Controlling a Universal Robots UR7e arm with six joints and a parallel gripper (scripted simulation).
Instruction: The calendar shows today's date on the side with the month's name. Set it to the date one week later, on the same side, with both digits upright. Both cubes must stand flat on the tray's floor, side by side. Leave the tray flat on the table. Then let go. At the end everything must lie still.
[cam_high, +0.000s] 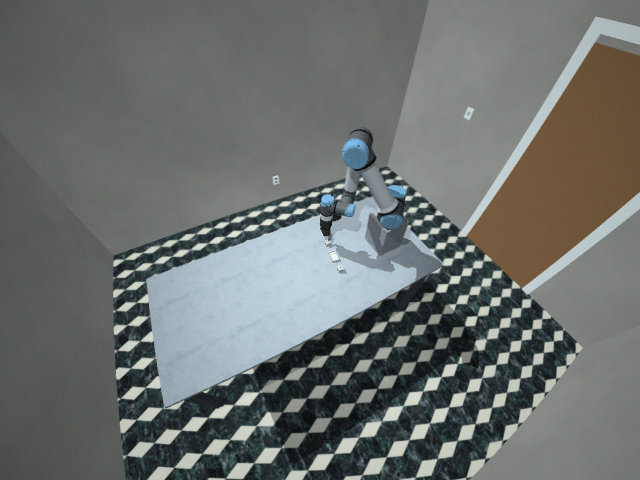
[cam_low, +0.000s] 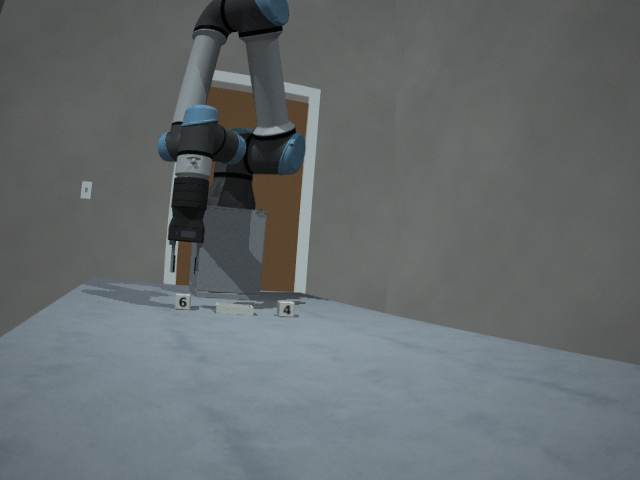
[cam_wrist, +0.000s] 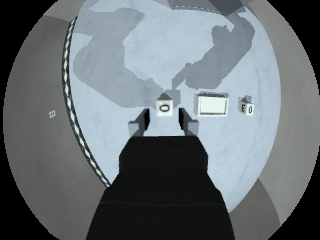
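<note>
Nearest in the exterior view, a broad grey-blue surface (cam_low: 330, 403), mottled and matt, running back to its far edge. Farther along it, three small pale things in a row: a cube (cam_low: 182, 301) showing a 6 toward the camera, a low white tray (cam_low: 234, 308) lying flat with neither cube in it, and a second cube (cam_low: 285, 308) showing a 4. One cube on either side of the tray, each standing on the surface, apart from the tray. Straight above the 6 cube, the claw (cam_low: 183, 260), pointing down, fingers spread wide and holding nothing, tips clear of the cube's top. From the wrist view, the same cube (cam_wrist: 164, 106) framed between the two dark fingers, a ring-shaped digit on its upper face, with the tray (cam_wrist: 212, 104) just to the right and the other cube (cam_wrist: 247, 106) beyond that. Behind the row, a grey pedestal (cam_low: 242, 248) carrying the arm (cam_low: 199, 77), its shadow spilled over the surface. Beyond, plain grey walls, a brown door (cam_low: 273, 196) in a white frame, a small wall plate (cam_low: 86, 189). From the top view, a black-and-white diamond-patterned floor (cam_high: 413, 372) around the surface on every side.
</note>
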